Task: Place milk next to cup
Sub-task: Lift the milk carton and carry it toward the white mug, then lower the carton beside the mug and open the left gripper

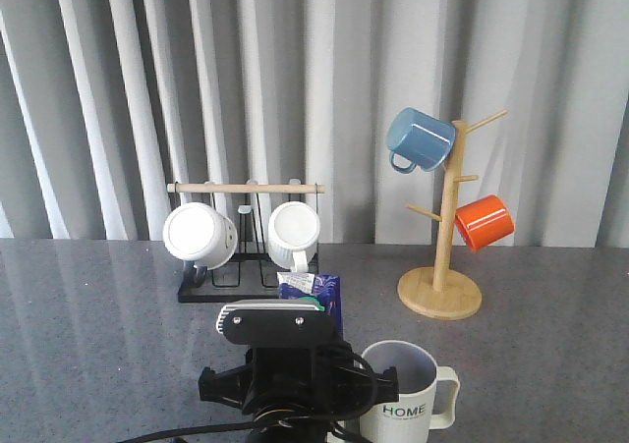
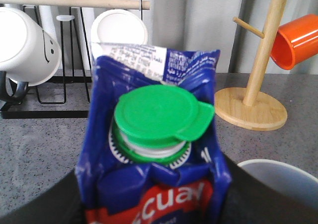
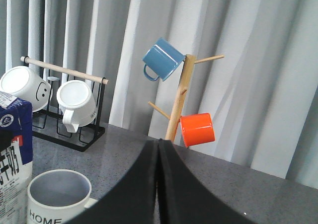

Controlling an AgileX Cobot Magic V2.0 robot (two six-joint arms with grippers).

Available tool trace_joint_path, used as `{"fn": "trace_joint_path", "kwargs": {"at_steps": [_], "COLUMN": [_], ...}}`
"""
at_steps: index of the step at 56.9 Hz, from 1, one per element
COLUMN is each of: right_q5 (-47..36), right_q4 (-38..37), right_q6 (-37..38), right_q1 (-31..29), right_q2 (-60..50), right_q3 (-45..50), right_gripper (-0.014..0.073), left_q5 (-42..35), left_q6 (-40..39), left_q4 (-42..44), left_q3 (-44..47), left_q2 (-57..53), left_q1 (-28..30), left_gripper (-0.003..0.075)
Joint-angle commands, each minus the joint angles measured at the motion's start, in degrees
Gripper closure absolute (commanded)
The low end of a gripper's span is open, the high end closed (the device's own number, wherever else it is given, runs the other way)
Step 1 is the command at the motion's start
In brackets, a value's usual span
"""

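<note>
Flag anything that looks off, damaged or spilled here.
Nothing is spilled. The milk carton's top looks creased and crumpled around its green cap, which seems closed. The cup stands upright beside it.

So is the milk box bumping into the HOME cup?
Cannot tell. In the right wrist view the milk overlaps the cup at the frame edge, so no gap or contact shows. In the front view the left arm hides where they would meet.

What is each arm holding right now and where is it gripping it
The left gripper's contact with the milk is out of frame, so a hold can't be confirmed. The right fingers are pressed together, empty.
</note>
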Motion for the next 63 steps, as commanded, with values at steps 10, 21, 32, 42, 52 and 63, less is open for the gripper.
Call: {"fn": "trace_joint_path", "kwargs": {"at_steps": [10,21,32,42,52,63], "right_q5": [-3.88,-3.88,-3.88,-3.88,-3.88,-3.88], "right_q4": [-0.45,-0.45,-0.45,-0.45,-0.45,-0.45], "right_q6": [-0.05,-0.05,-0.05,-0.05,-0.05,-0.05], "right_q1": [-0.47,-0.47,-0.47,-0.47,-0.47,-0.47], "right_q2": [0.02,0.02,0.02,0.02,0.02,0.02], "right_q3": [-1.94,-1.94,-1.94,-1.94,-1.94,-1.94], "right_gripper": [0.0598,0.0598,0.0598,0.0598,0.0598,0.0598], "left_q5": [-1.96,-2.03,-3.21,-3.31,-3.20,-2.51], "left_q6": [-0.48,-0.75,-0.64,0.68,1.93,1.93], "left_q4": [2.73,2.69,2.68,1.00,1.88,6.97], "left_q3": [-1.77,-1.77,-1.77,-1.77,-1.77,-1.77], "left_q2": [-2.58,-2.58,-2.64,-2.71,-3.39,-8.63], "left_q1": [-0.20,-0.20,-0.20,-0.20,-0.20,-0.20], "left_gripper": [0.0494,0.0489,0.0388,0.0076,-0.0008,0.0032]}}
